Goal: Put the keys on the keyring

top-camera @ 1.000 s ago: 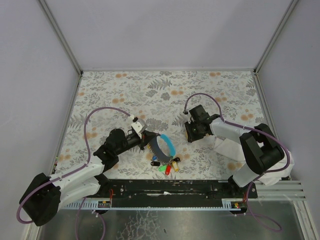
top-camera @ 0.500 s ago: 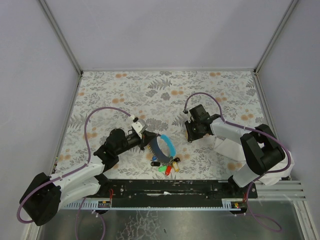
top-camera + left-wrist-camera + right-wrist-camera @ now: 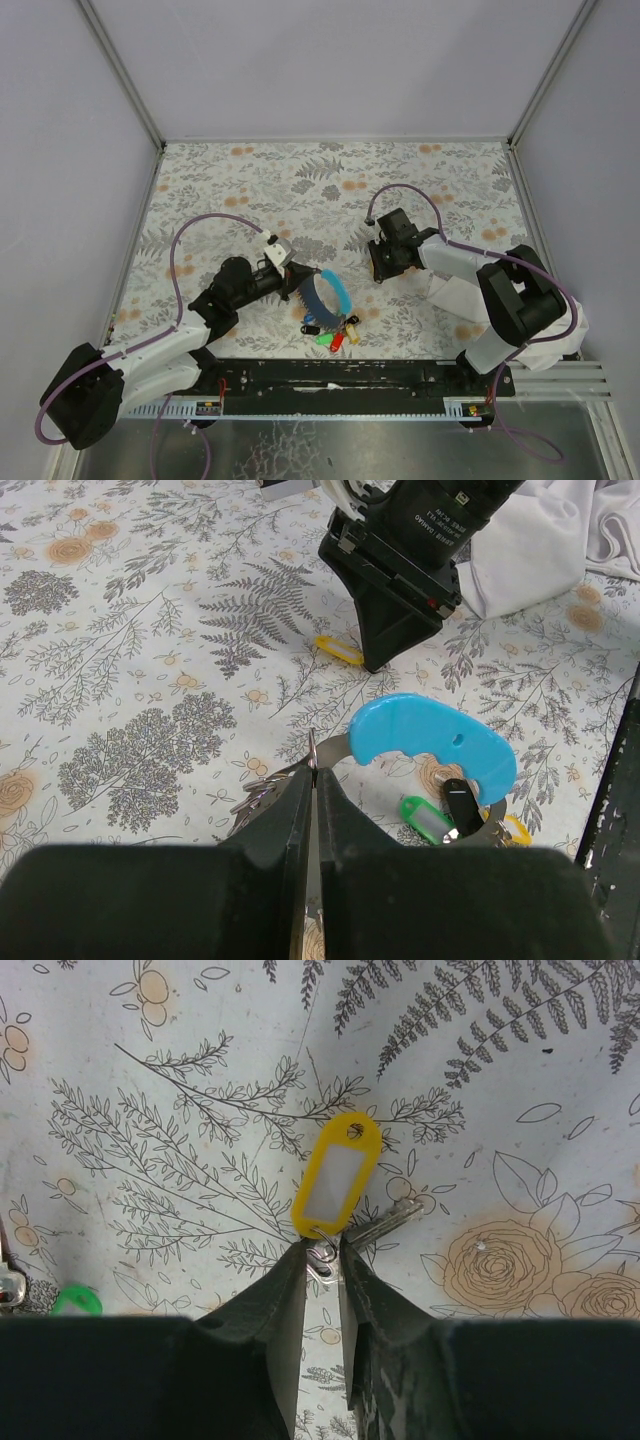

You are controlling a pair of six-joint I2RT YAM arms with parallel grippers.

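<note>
The keyring is a metal loop with a blue grip (image 3: 430,745), seen from above in the top view (image 3: 330,290). Keys with green (image 3: 425,820), black (image 3: 460,802) and yellow tags hang bunched at its near end (image 3: 335,332). My left gripper (image 3: 313,770) is shut on the loop's thin metal end. The loose key has a yellow tag (image 3: 337,1175) and lies flat on the table; it also shows in the left wrist view (image 3: 338,650). My right gripper (image 3: 322,1255) is down on the table, its jaws closing on that key's head and small ring.
The table has a floral cloth (image 3: 300,180). A crumpled white cloth (image 3: 455,295) lies under the right arm. A black rail (image 3: 340,375) runs along the near edge. Grey walls with metal posts (image 3: 120,70) enclose the other sides.
My right gripper has shifted slightly left and away from the near edge. The left arm and the keyring have stayed where they were.
</note>
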